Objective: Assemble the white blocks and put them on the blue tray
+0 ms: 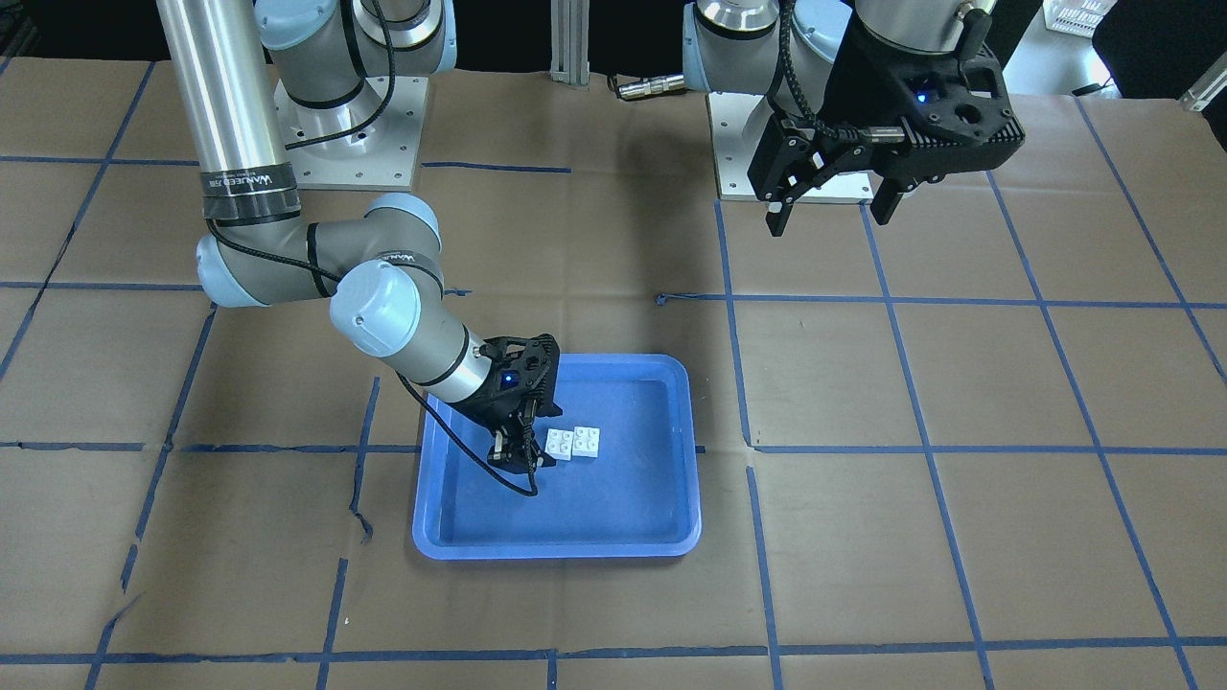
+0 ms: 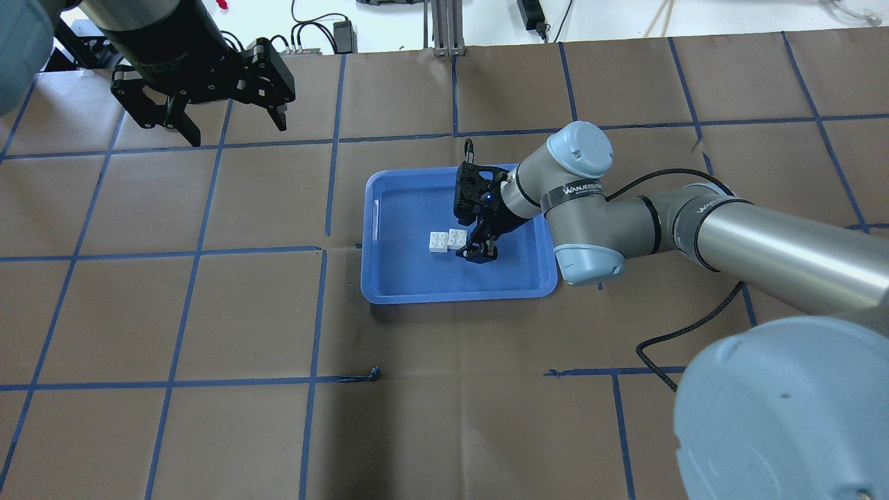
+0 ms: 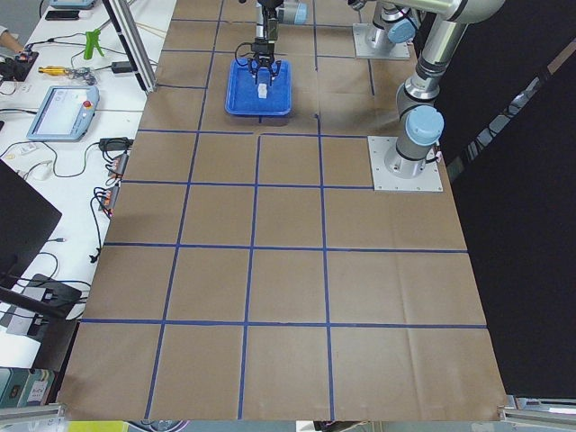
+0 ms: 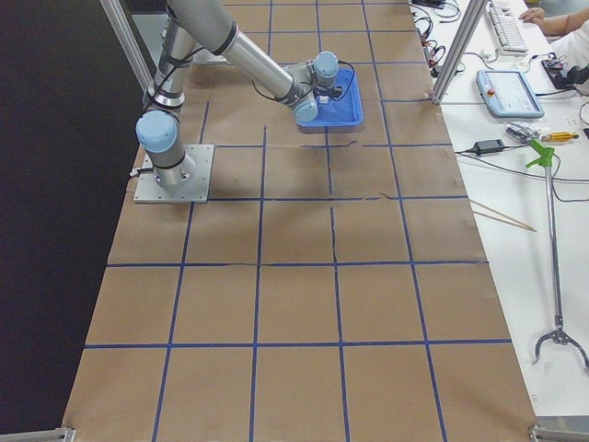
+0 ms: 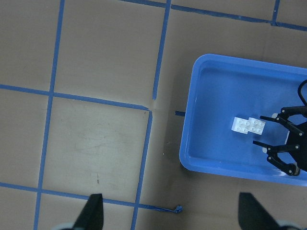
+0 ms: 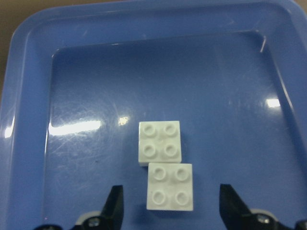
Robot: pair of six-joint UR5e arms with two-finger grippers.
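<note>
Two white blocks lie studs up on the floor of the blue tray, touching and offset from each other. I cannot tell whether they are pressed together. They also show in the front view, the overhead view and the left wrist view. My right gripper is low inside the tray, open, right beside the blocks. In its wrist view its fingers stand on either side of the nearer block without touching it. My left gripper is open and empty, high above the table and far from the tray.
The table is brown paper with blue tape gridlines. The two arm bases stand at the robot's side. A side bench with tools and a teach pendant lies beyond the table's edge.
</note>
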